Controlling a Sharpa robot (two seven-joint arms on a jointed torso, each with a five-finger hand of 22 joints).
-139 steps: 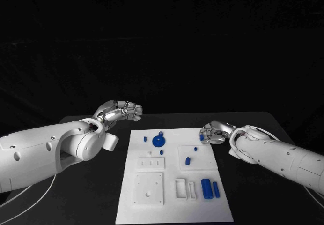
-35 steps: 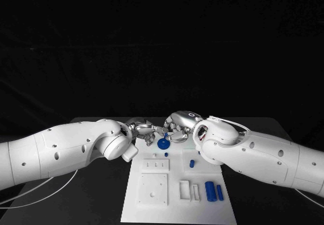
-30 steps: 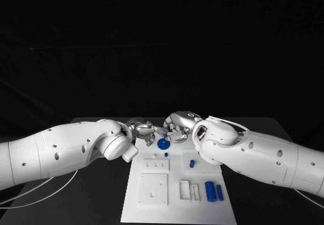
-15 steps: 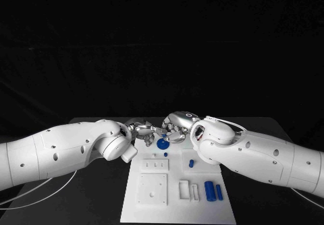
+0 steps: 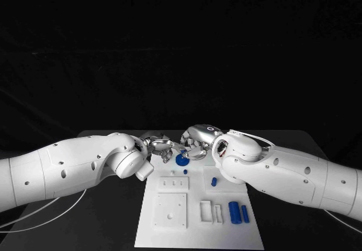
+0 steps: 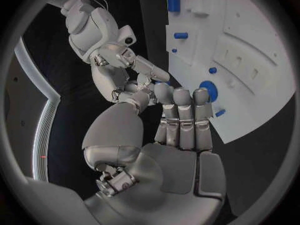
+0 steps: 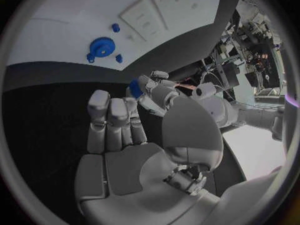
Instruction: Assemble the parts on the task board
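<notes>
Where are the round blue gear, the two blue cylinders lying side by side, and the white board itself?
Blue gear [image 7: 100, 46], right wrist view, on its flat round face.
Larger blue cylinder [image 5: 235, 212], head view, on the middle of its side.
Smaller blue cylinder [image 5: 245, 214], head view, mid-length.
Task board [image 5: 198, 235], head view, on its bare near part.

White-shelled arms, silver segmented hands

Glossy arm casings dotted with small dark screw holes; left hand [image 5: 158, 145], right hand [image 5: 194, 142]; pale cable lower left.

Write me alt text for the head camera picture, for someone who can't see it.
Two white robot arms meet over the far end of a white task board on a black table, the left robot hand and right robot hand close together above a blue gear. Nearer the camera, blue cylinders lie on the board.
</notes>
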